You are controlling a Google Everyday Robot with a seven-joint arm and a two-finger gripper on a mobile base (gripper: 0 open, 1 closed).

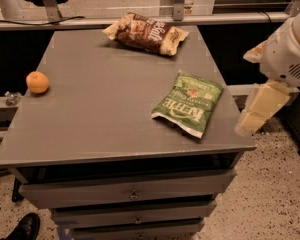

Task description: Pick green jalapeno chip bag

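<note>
One green jalapeno chip bag [187, 104], flat on grey drawer cabinet [100, 114] top near its right front edge; gripper [260, 109] off the cabinet's right side, clear of the bag, open and empty.

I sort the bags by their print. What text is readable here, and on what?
"KETTLE": large white letters on the green jalapeno chip bag, upside down in this view.
Smaller print on that bag: too blurred to read.
On the brown-and-cream chip bag: lettering too blurred to read.
The gripper, beyond the table's right edge: no text.
</note>
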